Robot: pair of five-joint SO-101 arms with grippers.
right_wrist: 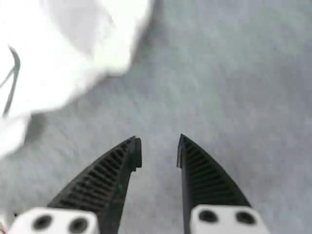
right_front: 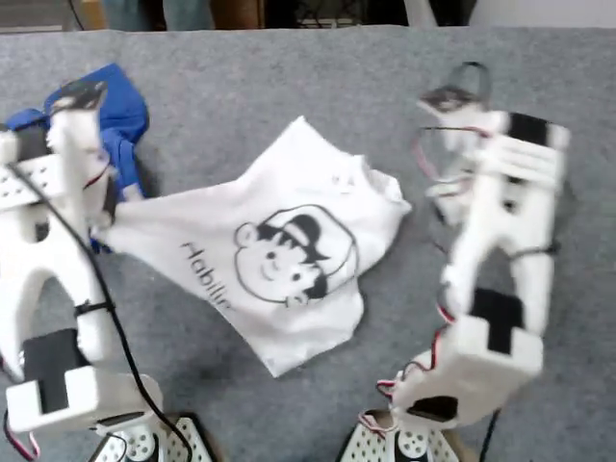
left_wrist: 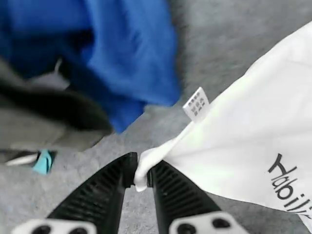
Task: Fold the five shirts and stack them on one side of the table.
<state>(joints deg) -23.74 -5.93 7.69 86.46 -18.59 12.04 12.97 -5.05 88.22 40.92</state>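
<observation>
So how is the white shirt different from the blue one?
The white shirt lies spread out in the middle with a cartoon face on it; the blue shirt is bunched up off to one side, no picture showing. The left gripper pinches a corner of the white shirt; nothing holds the blue shirt. Both lie unfolded on the grey table.
</observation>
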